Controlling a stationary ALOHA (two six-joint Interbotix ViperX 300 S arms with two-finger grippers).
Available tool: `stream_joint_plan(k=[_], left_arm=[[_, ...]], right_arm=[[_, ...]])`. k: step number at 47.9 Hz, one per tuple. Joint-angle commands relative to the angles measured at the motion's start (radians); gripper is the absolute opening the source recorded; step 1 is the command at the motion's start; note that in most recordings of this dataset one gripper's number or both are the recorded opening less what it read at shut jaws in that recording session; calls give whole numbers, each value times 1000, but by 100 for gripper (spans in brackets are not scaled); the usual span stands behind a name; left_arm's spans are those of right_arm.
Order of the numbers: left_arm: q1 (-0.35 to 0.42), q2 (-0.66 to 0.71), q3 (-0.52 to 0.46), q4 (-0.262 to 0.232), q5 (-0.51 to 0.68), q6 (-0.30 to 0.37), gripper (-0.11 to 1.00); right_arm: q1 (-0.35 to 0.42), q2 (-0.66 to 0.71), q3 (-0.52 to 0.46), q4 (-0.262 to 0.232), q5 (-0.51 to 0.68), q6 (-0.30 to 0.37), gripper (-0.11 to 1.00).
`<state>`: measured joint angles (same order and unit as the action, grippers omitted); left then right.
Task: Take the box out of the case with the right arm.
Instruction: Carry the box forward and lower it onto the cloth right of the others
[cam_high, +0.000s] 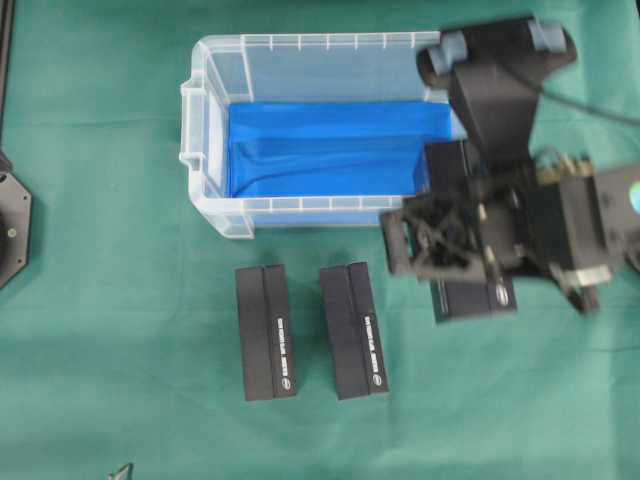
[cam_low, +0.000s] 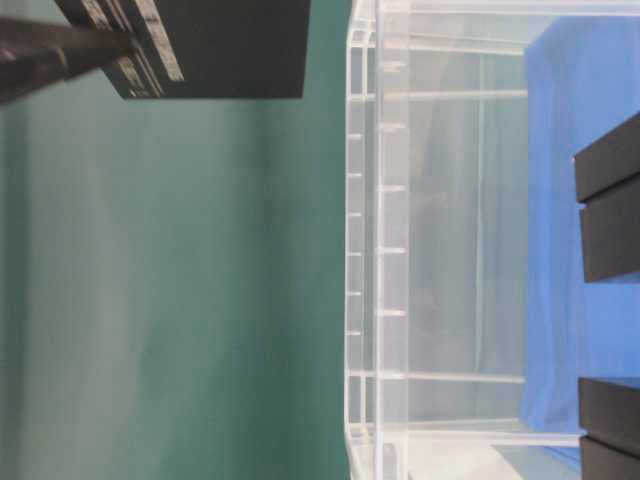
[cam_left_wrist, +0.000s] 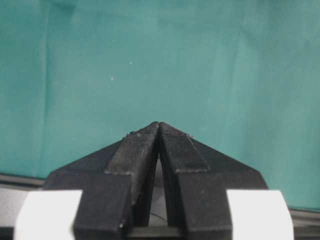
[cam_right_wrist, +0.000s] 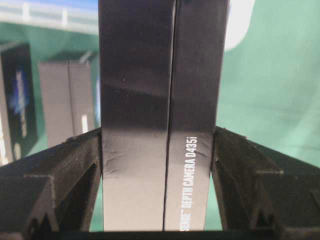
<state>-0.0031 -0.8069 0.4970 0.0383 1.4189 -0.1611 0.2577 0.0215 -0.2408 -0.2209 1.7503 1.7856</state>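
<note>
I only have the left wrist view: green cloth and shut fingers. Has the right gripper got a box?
Observer: Yes. The right gripper is clamped on a black box, one finger on each long side.
Operator: Is it out of the case?
Observer: In the table-level view the box hangs apart from the case, outside its wall.
Operator: Are any others out?
Observer: Two more boxes lie side by side on the cloth in front of the case.
</note>
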Motion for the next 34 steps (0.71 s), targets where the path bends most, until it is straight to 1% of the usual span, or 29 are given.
stream_joint_plan(k=[1,7,11,23,30,34], left_arm=[[2,-2,-11,2,-6,0,2],[2,-2,-11,2,-6,0,2],[2,-2,-11,3,-6,0,2],[2,-2,-9,2,-6,0,2],[2,-2,-11,2,-6,0,2],[2,-2,-11,2,-6,2,2]], right_arm=[[54,-34,-25,0,5,46,65],[101,-32,-26,6,5,106,65],[112,-31,-25,5,6,120,65],[112,-23,-20,5,5,120,65],[112,-15,5,6,-9,129,65],[112,-11,32,17,-37,130,65]])
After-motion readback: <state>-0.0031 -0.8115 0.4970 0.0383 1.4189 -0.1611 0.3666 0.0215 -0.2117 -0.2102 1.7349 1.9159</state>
